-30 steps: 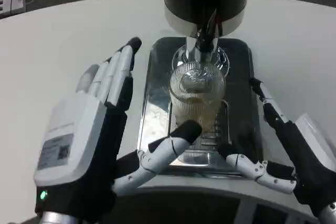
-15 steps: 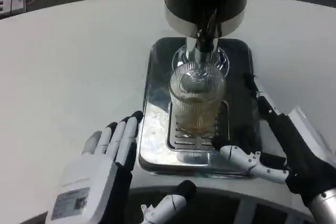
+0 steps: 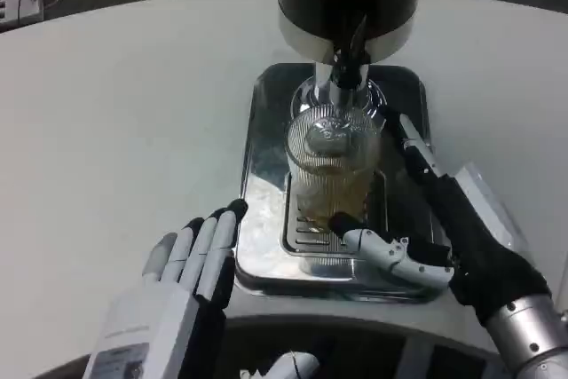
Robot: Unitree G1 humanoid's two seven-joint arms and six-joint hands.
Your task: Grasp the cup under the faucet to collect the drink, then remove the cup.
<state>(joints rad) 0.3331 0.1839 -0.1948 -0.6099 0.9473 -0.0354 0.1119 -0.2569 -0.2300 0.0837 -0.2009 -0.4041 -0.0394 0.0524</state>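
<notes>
Now the ribbed clear glass cup stands on the steel drip tray under the faucet; right hand spread around it, ungrasped; left hand open, empty, held above the white worktop.

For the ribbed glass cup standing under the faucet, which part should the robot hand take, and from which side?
Take the cup around its ribbed lower wall, coming in level from the right, where the right robot hand already brackets it. The faucet sits directly over the rim, so a top grasp is likely blocked. The cup is upright with liquid in it, so a side wrap should keep it level.
</notes>
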